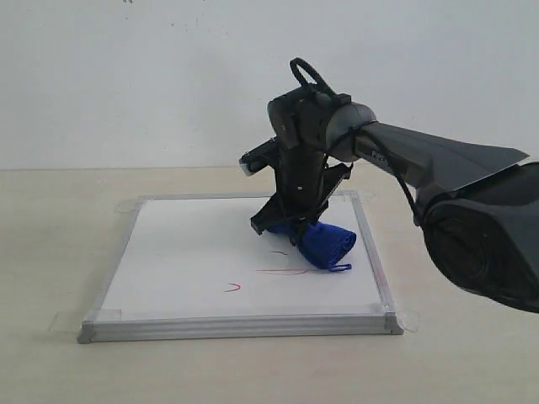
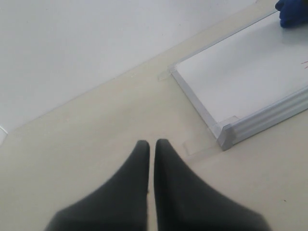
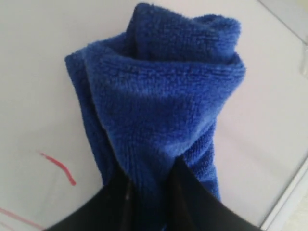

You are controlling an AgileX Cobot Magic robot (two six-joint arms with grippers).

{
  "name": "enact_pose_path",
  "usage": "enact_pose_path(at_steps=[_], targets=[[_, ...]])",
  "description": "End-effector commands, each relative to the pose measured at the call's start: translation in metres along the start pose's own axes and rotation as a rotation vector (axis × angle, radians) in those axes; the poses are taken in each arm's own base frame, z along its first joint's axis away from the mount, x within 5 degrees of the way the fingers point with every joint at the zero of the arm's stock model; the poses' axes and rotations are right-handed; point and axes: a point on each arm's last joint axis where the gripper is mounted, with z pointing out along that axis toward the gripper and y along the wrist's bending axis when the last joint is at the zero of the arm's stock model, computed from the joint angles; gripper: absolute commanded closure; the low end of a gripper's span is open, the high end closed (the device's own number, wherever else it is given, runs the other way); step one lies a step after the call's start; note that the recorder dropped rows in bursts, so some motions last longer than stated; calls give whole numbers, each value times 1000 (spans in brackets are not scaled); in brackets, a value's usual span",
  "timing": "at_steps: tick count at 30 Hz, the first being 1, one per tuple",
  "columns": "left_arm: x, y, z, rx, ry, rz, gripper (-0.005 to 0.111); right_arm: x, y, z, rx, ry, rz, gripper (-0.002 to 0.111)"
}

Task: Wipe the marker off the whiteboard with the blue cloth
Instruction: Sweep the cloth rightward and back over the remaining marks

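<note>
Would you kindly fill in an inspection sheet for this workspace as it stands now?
Surface: beige table; whiteboard lies flat on it, taped at the corners.
Job's things: blue cloth on the board; red marker lines unwiped beside it.
Clutter: nothing seen.
Grippers: right gripper shut on the cloth; left gripper shut, empty, off the board.
Cables: black cable looped above the right wrist.
Surroundings: plain white wall.

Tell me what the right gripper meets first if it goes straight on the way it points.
The right gripper is shut on the cloth, which sticks out ahead of it; beyond that comes the whiteboard, beside the marker. The cloth may already touch the board; depth is unclear.
</note>
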Motion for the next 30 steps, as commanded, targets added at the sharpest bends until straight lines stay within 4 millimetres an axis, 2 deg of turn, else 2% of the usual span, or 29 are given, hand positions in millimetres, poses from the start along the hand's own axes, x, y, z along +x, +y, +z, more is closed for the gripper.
enact_pose_path(at_steps=[1, 5, 7, 9, 12, 15, 17, 20, 23, 26, 30], targets=[[1, 0, 0, -2, -2, 3, 103, -2, 37, -3, -191, -11, -109, 109], [1, 0, 0, -2, -2, 3, 103, -4, 77, -10, -267, -42, -301, 109], [1, 0, 0, -2, -2, 3, 103, -3, 87, -11, -270, -49, -359, 109], [1, 0, 0, -2, -2, 3, 103, -3, 89, -12, -262, -49, -373, 109], [1, 0, 0, -2, -2, 3, 103, -3, 71, -8, -137, -21, -334, 109], [1, 0, 0, -2, -2, 3, 103, -3, 36, -5, 97, 11, -232, 109], [1, 0, 0, -2, -2, 3, 103, -2, 12, -4, 182, 17, -144, 109], [1, 0, 0, -2, -2, 3, 103, 2, -12, -1, 185, 22, -23, 109], [1, 0, 0, -2, -2, 3, 103, 5, -21, 3, 93, 26, 52, 109], [1, 0, 0, -2, -2, 3, 103, 3, -7, 3, -26, 18, 11, 109], [1, 0, 0, -2, -2, 3, 103, -2, 35, -3, -265, -22, -84, 109]])
